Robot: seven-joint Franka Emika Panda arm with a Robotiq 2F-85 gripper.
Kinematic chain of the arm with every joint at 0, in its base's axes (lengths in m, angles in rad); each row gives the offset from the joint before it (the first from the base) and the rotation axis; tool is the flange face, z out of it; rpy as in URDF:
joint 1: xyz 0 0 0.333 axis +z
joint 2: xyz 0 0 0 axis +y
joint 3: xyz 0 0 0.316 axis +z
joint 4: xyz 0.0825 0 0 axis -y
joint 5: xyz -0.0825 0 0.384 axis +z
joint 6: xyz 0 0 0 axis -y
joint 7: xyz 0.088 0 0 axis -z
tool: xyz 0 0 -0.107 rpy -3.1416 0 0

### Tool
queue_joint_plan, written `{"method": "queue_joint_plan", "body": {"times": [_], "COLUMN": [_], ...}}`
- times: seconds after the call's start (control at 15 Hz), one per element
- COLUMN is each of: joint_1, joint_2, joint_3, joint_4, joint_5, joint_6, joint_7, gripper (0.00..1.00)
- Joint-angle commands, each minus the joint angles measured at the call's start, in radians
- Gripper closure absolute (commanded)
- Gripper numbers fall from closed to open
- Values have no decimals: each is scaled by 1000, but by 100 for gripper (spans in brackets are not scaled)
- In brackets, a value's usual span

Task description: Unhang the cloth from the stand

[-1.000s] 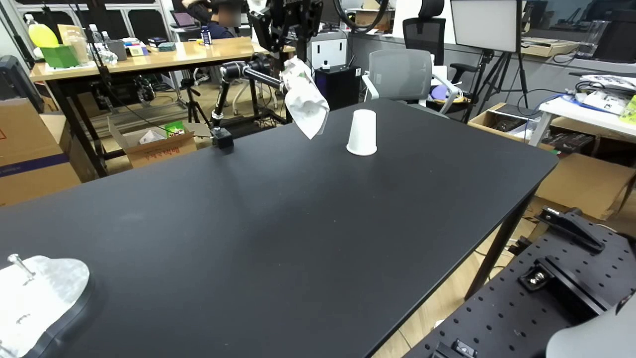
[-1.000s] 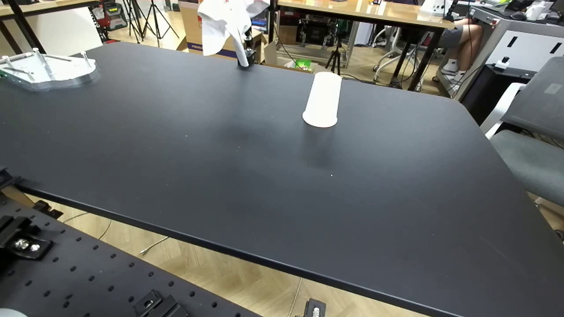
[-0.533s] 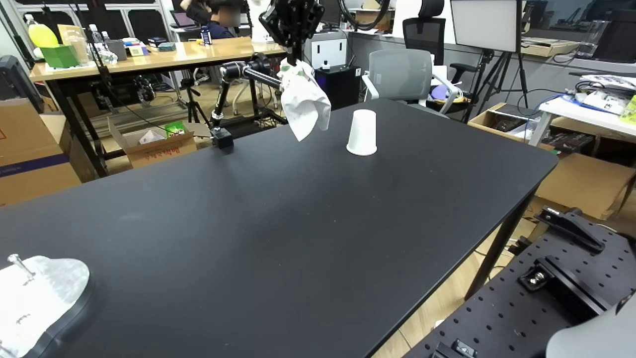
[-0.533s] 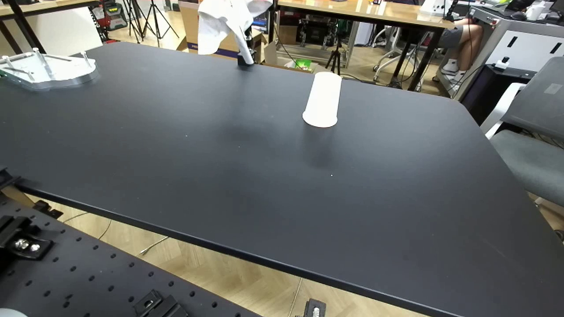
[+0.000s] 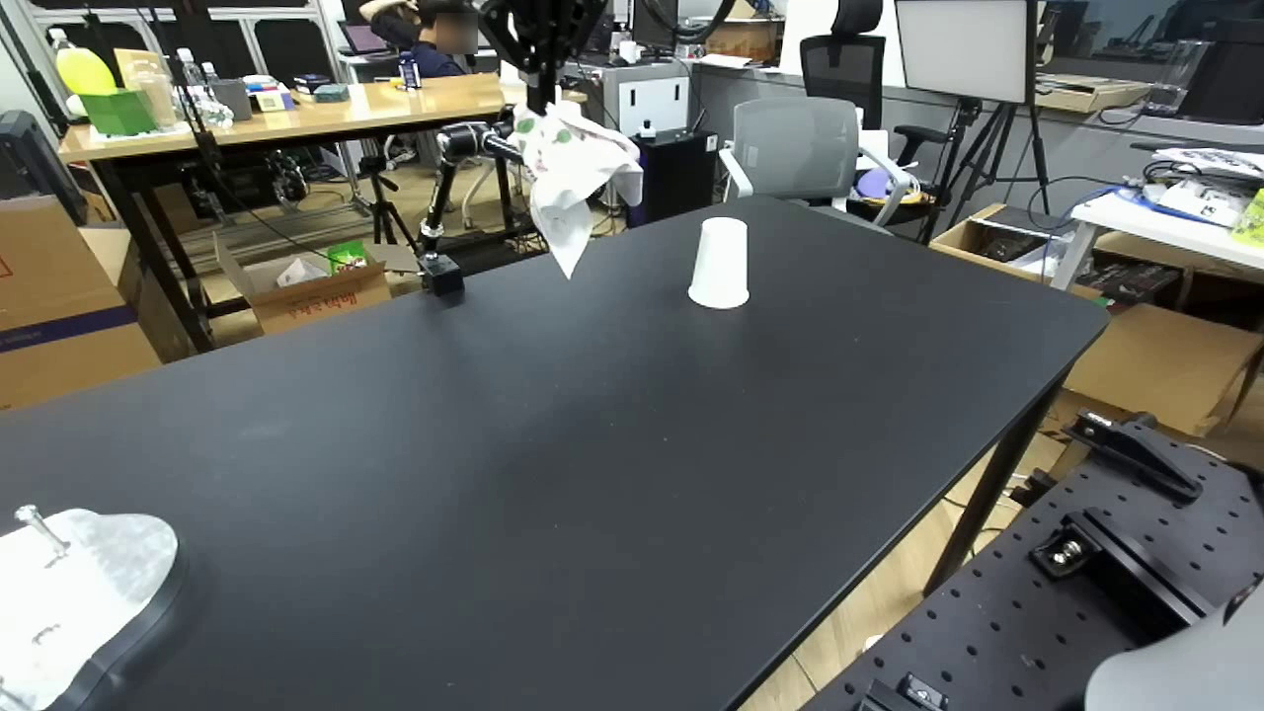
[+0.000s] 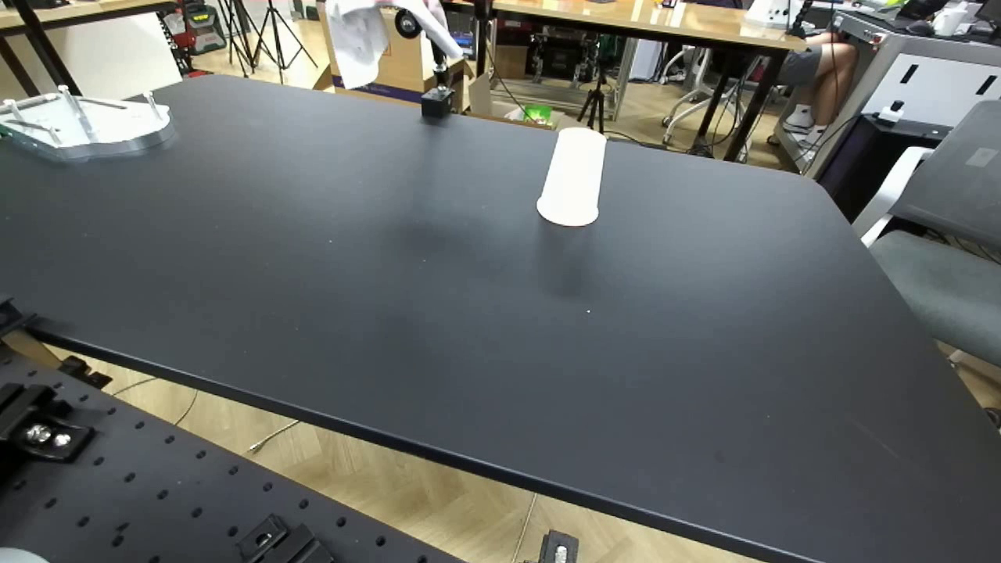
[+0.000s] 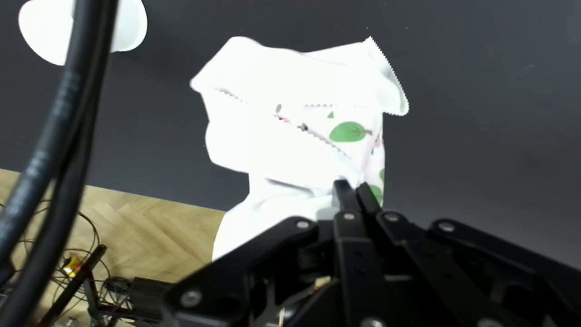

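The white cloth [image 5: 578, 173], printed with green leaves, hangs in folds over the far edge of the black table. My gripper [image 7: 352, 184] is shut on it, pinching the fabric between its narrow fingertips; the cloth spreads out ahead of them in the wrist view. From above, the gripper [image 5: 540, 107] reaches down to the cloth's top in an exterior view. The stand [image 5: 434, 212] is a black jointed arm on a small block base at the table's edge. Its upper joint [image 6: 407, 23] shows beside the cloth [image 6: 358, 47]. Whether fabric still rests on the stand's bar, I cannot tell.
A white cup [image 5: 720, 265] stands upside down on the table, to the right of the cloth. At the table's left end lies a pale board [image 6: 86, 123] with metal pegs. Black cables [image 7: 63, 127] cross the wrist view's left side.
The gripper's fingers have come together on the cloth. Gripper and cloth have then shifted left in an exterior view, the cloth swinging out, and more of the stand's base and joint shows.
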Motion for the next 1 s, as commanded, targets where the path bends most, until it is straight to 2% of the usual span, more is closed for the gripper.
{"method": "queue_joint_plan", "body": {"times": [0.0,0.2,0.33,0.53,0.73,0.93], "joint_1": [51,81,82,63,50,43], "joint_2": [-61,-66,-56,-44,-39,-28], "joint_3": [26,52,69,86,88,80], "joint_4": [-30,-39,-48,-82,-119,-161], "joint_5": [52,27,-55,-279,-529,-712], "joint_6": [-47,-79,-78,-40,-57,-80], "joint_7": [-52,-46,40,246,447,628], "gripper": [99,99,99,99,99,99]}}
